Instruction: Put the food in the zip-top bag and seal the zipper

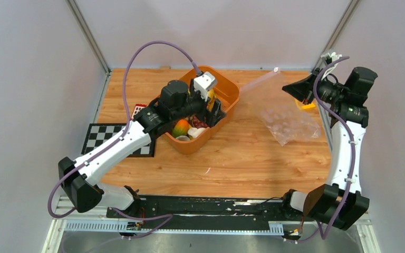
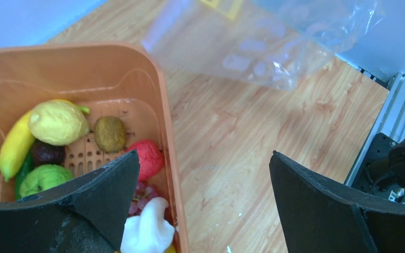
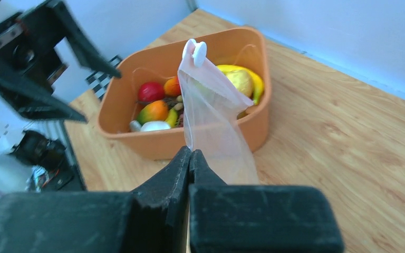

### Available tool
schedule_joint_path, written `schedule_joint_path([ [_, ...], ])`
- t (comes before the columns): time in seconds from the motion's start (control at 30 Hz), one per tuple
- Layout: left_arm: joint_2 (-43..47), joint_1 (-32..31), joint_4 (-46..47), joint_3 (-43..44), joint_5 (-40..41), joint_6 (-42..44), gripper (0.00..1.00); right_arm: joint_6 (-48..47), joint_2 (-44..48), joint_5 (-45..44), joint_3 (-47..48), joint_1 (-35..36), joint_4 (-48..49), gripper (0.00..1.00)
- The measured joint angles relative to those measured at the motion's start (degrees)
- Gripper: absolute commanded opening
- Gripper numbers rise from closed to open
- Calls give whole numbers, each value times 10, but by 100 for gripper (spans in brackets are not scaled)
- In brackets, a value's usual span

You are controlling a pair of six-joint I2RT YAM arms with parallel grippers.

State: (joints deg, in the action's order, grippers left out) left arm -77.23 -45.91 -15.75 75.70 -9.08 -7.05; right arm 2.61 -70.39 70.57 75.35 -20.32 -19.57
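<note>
The food lies in the orange basket [image 1: 231,89]: banana [image 2: 11,149], lemon [image 2: 58,122], kiwi [image 2: 109,133], green apple [image 2: 42,179], red fruit [image 2: 148,157], grapes [image 2: 140,194], white mushroom [image 2: 146,229] and mango [image 1: 181,127]. My left gripper [image 1: 215,109] is open and empty above the basket's right rim [image 2: 164,132], one finger over the food, the other over the table. The clear zip-top bag [image 1: 287,118] lies to the right of the basket. My right gripper [image 1: 286,88] is shut on its side edge, held raised, with a white slider [image 3: 195,51] at the far end.
A black-and-white checkerboard [image 1: 105,138] lies left of the basket, under the left arm. A yellow thing lies on the table behind the bag. Walls close the table at the back and both sides. A metal rail [image 2: 401,110] runs along the table edge.
</note>
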Motion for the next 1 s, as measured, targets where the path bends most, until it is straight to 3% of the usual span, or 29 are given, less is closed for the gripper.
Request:
schedule_joint_path([
  [0.17,0,13,1,25,-40,25,100,-81,6,78,6,3,-77,0],
  [0.5,-59,14,46,44,-170,69,98,-143,14,149,6,46,-116,0],
  [0.63,-111,14,52,61,-205,85,82,-151,20,162,4,53,-118,0],
  [0.87,-142,14,36,94,-245,116,33,-134,35,170,-16,62,-94,0],
  [0.9,-141,14,36,93,-246,118,29,-132,35,170,-17,63,-92,0],
  [1.0,-134,14,35,88,-247,124,31,-129,35,169,-18,64,-88,0],
])
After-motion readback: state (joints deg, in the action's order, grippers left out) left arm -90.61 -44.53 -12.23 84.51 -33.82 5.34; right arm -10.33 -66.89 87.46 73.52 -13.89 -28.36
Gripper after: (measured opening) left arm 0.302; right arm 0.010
